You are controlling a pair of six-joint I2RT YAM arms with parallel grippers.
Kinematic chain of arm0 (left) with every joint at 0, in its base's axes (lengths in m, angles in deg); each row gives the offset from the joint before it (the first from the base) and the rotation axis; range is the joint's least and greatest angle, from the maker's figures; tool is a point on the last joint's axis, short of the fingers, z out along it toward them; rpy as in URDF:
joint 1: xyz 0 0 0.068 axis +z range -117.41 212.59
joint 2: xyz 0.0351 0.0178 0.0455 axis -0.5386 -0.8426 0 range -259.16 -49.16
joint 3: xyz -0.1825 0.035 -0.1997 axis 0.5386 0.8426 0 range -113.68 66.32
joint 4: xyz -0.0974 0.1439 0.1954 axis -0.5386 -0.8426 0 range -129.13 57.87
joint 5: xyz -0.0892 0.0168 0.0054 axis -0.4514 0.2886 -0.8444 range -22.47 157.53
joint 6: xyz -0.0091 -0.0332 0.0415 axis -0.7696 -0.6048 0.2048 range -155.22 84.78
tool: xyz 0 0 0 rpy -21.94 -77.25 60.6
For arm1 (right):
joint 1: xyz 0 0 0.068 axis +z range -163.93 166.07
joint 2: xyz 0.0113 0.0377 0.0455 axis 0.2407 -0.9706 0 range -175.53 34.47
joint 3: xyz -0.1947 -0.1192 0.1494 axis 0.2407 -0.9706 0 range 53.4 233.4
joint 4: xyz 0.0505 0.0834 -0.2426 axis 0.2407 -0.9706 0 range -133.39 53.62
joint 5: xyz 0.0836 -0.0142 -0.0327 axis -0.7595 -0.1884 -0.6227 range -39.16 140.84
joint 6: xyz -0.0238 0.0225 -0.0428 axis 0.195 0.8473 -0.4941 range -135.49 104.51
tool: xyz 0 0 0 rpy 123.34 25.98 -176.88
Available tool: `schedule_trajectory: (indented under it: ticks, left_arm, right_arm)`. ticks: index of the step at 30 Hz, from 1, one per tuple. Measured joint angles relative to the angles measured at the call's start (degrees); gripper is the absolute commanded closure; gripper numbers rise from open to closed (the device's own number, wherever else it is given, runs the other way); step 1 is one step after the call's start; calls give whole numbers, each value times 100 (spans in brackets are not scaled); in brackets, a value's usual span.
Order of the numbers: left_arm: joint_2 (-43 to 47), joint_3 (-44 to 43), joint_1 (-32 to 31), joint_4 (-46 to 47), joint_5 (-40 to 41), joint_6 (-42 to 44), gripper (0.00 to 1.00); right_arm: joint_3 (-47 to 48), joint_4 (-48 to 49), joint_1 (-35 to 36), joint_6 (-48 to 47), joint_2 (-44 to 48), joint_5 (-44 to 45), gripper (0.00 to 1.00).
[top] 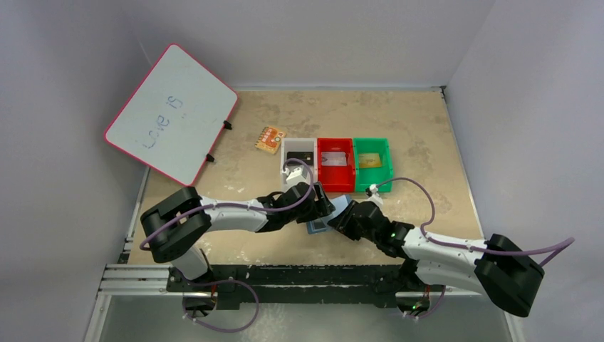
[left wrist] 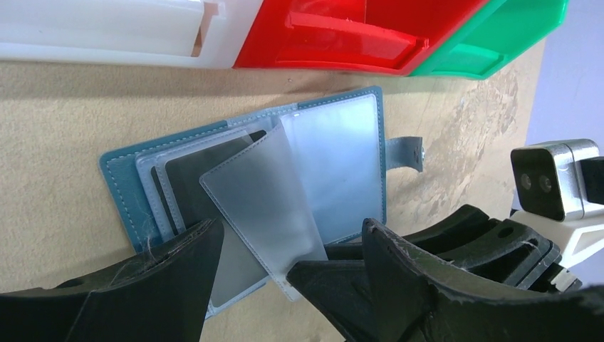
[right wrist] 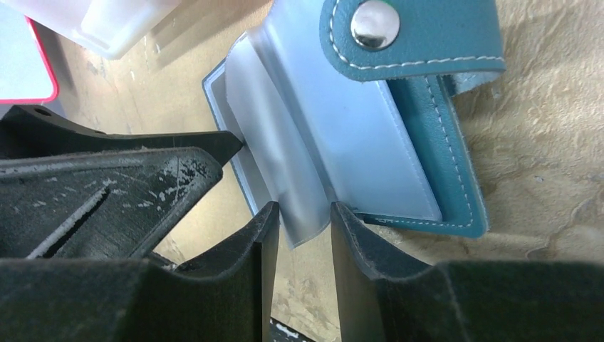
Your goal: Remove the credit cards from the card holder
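Observation:
The card holder [left wrist: 121, 178], a blue wallet, lies open on the table just in front of the bins, with its snap tab [right wrist: 413, 32] to one side. It shows in the top view [top: 318, 227] between the two grippers. A black card [left wrist: 189, 178] sits in one of its clear sleeves. A frosted sleeve [left wrist: 263, 192] is lifted off the stack. My right gripper [right wrist: 304, 210] is part open, with its fingers either side of that sleeve's corner [right wrist: 299, 178]. My left gripper [left wrist: 292, 224] is open, with its fingers either side of the wallet's near edge.
A white bin [top: 299, 158], a red bin [top: 335, 162] and a green bin [top: 372, 159] stand in a row just beyond the wallet, each with a card-like item inside. An orange patterned square [top: 270, 139] and a whiteboard [top: 171, 114] lie at the back left.

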Motion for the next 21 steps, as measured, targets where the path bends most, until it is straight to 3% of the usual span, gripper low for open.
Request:
schedule_trajectory:
  ticks: [21]
  left_arm:
    - [-348, -402, -92, 26, -136, 4, 29]
  right_arm:
    - [-372, 201, -101, 798, 726, 160, 58]
